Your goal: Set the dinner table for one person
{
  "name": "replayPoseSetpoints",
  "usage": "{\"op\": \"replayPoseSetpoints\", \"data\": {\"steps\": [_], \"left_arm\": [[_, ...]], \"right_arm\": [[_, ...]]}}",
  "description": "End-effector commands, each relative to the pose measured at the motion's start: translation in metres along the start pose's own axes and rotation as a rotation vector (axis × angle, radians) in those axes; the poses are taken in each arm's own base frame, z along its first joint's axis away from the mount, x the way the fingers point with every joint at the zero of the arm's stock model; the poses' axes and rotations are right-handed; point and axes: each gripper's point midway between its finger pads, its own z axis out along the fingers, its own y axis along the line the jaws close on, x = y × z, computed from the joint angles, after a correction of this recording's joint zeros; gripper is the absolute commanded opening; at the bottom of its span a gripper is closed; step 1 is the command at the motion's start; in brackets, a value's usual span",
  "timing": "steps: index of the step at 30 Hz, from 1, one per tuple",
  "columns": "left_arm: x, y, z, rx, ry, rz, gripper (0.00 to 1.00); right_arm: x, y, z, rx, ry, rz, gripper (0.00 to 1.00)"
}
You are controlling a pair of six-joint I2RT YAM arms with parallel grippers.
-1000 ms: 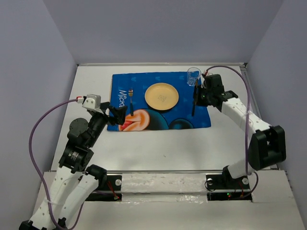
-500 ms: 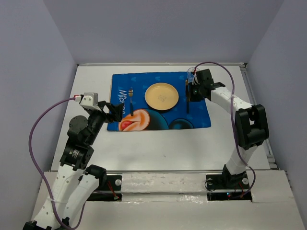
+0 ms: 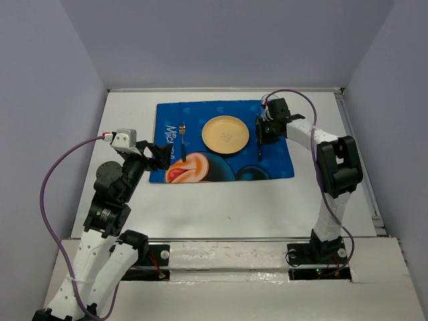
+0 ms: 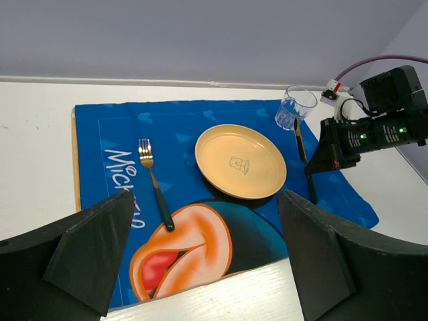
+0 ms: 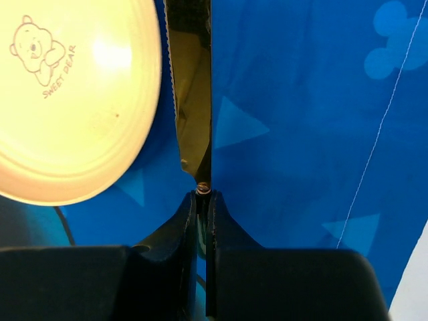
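Mat point(image 5: 294, 100): right pincer point(image 5: 200, 198) grips knife point(image 5: 190, 87) (beside plate point(image 5: 73, 100) rim).

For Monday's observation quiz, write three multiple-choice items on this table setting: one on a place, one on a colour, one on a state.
1. Seen from above, the fork lies where relative to the plate? A to its left; B to its right; C on it.
2. The plate is: A blue; B white; C yellow.
3. The right gripper is: A open; B shut on the knife; C shut on the fork.
Answers: 1 A, the top view shows it left of the plate; 2 C, its face is pale yellow; 3 B, the fingers are closed on the knife.
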Motion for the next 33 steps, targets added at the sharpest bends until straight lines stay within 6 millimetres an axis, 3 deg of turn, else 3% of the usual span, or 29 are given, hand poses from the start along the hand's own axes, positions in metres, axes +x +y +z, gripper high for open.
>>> {"op": "replayPoseSetpoints", "data": {"steps": [1,10,21,23,31,32,33], "left_arm": [[-0.010,-0.004,0.001,0.022,-0.046,-0.001,0.99],[-0.008,-0.005,0.003,0.026,-0.037,-0.002,0.99],[-0.007,-0.005,0.004,0.032,-0.032,-0.004,0.99],[-0.006,-0.005,0.005,0.033,-0.031,-0.004,0.99],[-0.006,-0.005,0.005,0.029,-0.030,-0.004,0.99],[-0.006,-0.004,0.005,0.026,-0.031,-0.004,0.99],[-0.006,-0.004,0.005,0.028,-0.032,-0.004,0.99]], "right_arm": [[-0.029,-0.002,-0.004,0.018,-0.071,0.000,0.00],[-0.027,-0.014,0.010,0.074,-0.058,0.012,0.00],[-0.030,-0.024,0.015,0.128,-0.067,0.021,0.15],[-0.030,-0.024,0.015,0.131,-0.065,0.028,0.26],[-0.031,-0.026,0.013,0.143,-0.070,0.040,0.28],[-0.033,-0.024,0.011,0.138,-0.079,0.039,0.35],[-0.035,-0.023,0.009,0.133,-0.084,0.039,0.35]]}}
